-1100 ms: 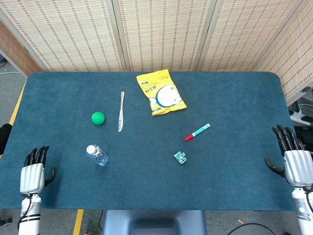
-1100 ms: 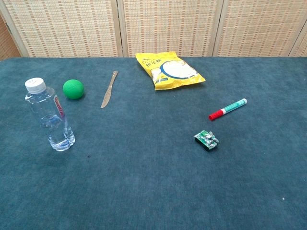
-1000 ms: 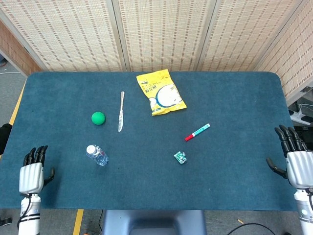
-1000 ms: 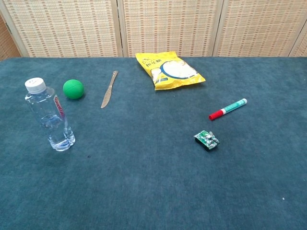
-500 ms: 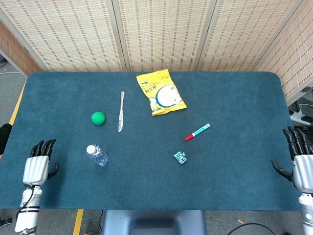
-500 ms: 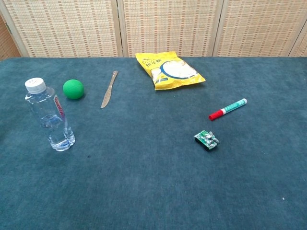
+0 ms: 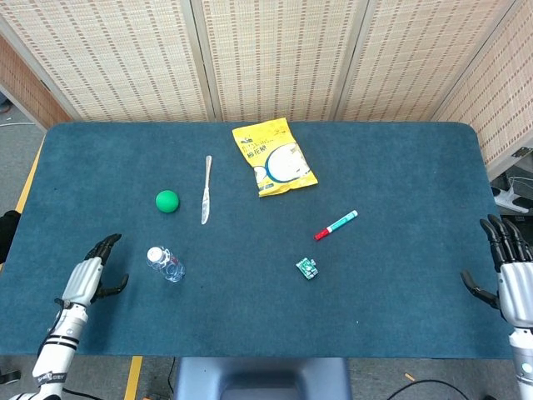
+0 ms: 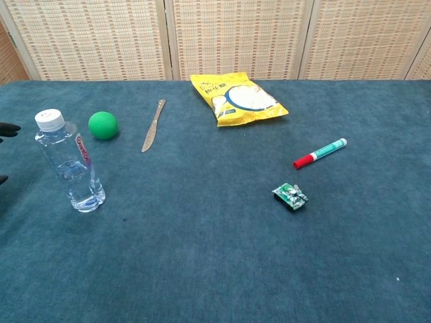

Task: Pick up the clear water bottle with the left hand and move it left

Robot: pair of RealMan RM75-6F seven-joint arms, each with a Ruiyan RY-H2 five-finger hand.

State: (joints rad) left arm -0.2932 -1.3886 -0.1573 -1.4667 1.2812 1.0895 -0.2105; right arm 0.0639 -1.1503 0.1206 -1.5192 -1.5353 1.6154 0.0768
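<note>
Two hands in view, neither holding anything. Left hand sits over the counter near its front-left corner, fingers spread wide, just beside the clear water bottle but apart from it. Bottle stands upright, white cap on, near the front-left part of the counter. Right hand is at the right edge, fingers apart. Green ball and knife lie behind the bottle.
</note>
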